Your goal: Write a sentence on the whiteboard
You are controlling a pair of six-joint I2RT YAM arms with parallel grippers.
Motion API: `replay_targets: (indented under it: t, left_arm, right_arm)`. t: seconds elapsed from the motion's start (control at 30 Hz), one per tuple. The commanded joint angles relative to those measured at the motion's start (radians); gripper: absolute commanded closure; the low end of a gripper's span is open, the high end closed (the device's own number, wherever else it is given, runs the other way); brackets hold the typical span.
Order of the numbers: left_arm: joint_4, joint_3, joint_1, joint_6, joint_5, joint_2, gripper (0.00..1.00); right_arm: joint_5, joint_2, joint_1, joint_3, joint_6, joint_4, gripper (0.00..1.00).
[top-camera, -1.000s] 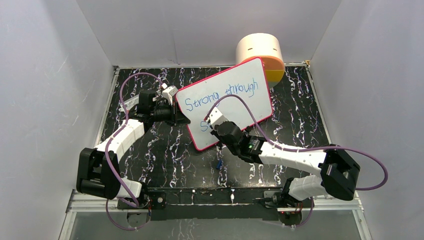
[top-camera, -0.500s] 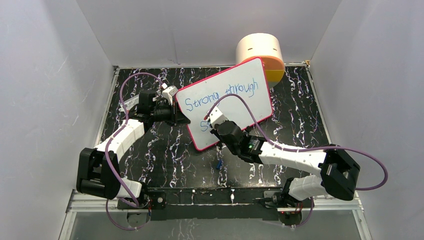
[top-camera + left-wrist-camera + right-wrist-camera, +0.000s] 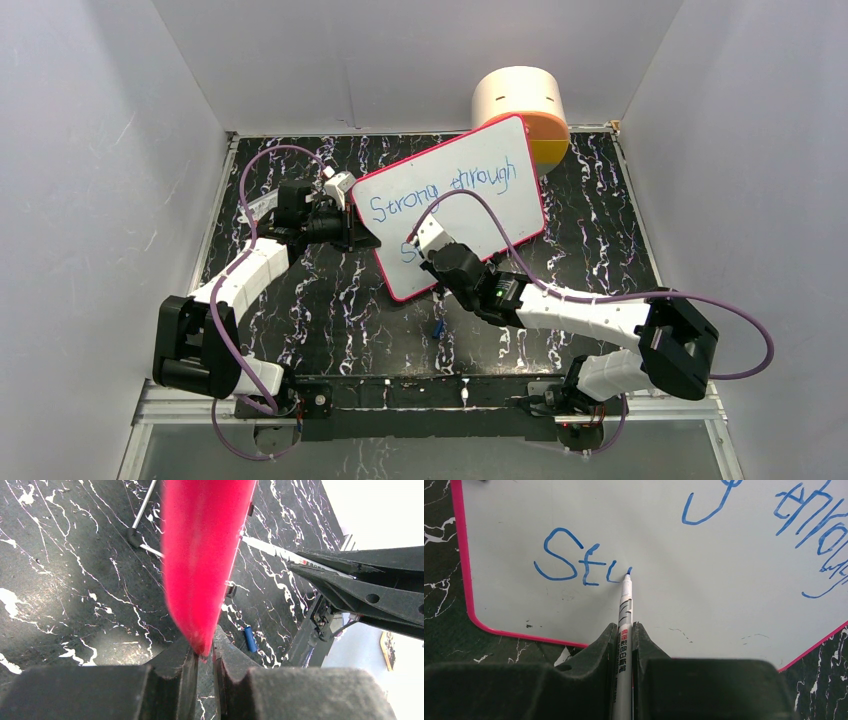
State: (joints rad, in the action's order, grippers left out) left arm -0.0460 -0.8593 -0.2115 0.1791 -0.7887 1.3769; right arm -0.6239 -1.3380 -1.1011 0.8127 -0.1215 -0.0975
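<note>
Pinched whiteboard [image 3: 460, 200] edge in left gripper [image 3: 202, 655], long axis slanted near-left to far-right. Clamped marker [image 3: 625, 600] in right gripper [image 3: 625, 630], tip pointed forward onto "Stu" of the sentence [image 3: 590, 565].

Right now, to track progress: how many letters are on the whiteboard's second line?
3: S leftmost, t next, then u, ending at the marker tip. Nothing seems hidden in the right wrist view.

Robot lab cell, white walls [image 3: 100, 150] around table [image 3: 330, 320] (black, marbled), two arms [image 3: 585, 312] bolted at table's near edge.
</note>
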Motion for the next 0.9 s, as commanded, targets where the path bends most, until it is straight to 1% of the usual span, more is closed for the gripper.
replay_targets:
  t: [0.0, 0.23, 0.47, 0.63, 0.87]
  left_arm:
    - [-0.048, -0.009, -0.002, -0.020, 0.053, 0.004, 1.00]
    - [-0.048, -0.009, -0.002, -0.021, 0.053, 0.005, 1.00]
    - [-0.049, -0.009, -0.002, -0.020, 0.058, 0.007, 1.00]
    - [-0.049, -0.009, -0.002, -0.020, 0.062, 0.005, 1.00]
    - [-0.050, -0.010, -0.002, -0.021, 0.060, 0.008, 1.00]
  right_arm:
    - [0.003, 0.005, -0.005, 0.003, 0.022, 0.021, 1.00]
    - [0.013, 0.015, -0.005, -0.014, 0.041, 0.055, 1.00]
    - [-0.023, 0.034, -0.005, -0.020, 0.050, 0.057, 1.00]
    - [0.027, 0.078, -0.004, -0.026, 0.044, 0.019, 1.00]
    - [0.064, 0.079, -0.005, -0.027, 0.037, -0.016, 1.00]
